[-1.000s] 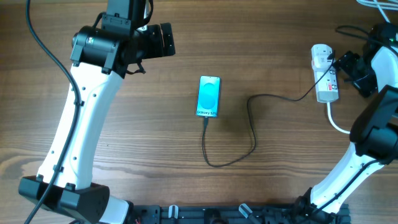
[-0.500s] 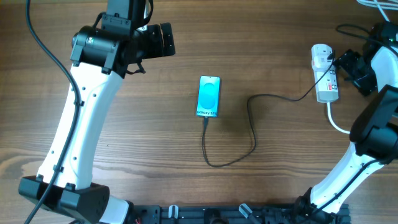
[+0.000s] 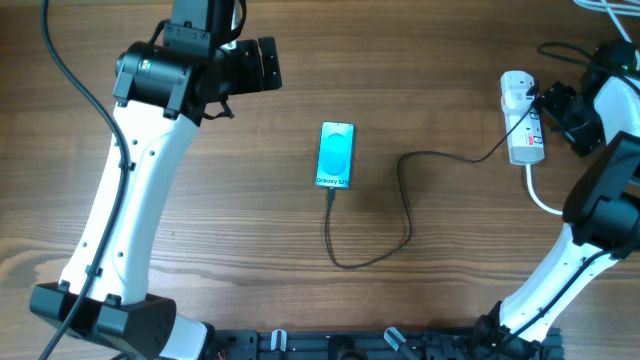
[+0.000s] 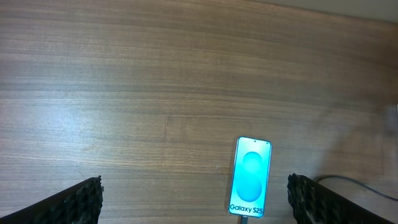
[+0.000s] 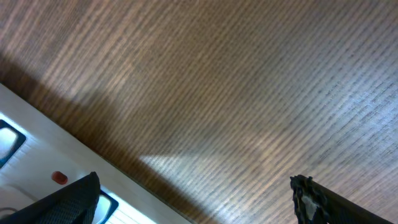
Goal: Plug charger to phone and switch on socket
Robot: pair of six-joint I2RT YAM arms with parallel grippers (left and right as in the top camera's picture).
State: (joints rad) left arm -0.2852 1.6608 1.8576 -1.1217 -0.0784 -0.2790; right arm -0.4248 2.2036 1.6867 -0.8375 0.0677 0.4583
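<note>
Phone [image 3: 336, 155] is lying flat mid-table, screen up and glowing turquoise, with its text end facing the robot's base. Charger [image 3: 404, 215] is leaving the phone's near edge, looping toward the base, then curving right and running across to the socket [image 3: 523, 130]. Its tip is meeting the phone's edge, but it is too small to tell whether it is seated.

Socket is lying at the far right of the table [image 3: 460, 290], and a white cord [image 3: 540, 195] is trailing from its near end. A red mark is showing on its face in the right wrist view. Switch position: cannot tell.

Left gripper [image 4: 194, 186] is hanging over the far part of the table, left of centre, well apart from the phone. Its fingers are standing wide apart over bare wood and gripping nothing.

Right gripper [image 5: 196, 186] is hovering just beside the socket's right side, fingers spread wide and holding nothing. One finger [image 5: 68, 202] is overlapping the socket's edge in the wrist view. Contact: cannot tell.
</note>
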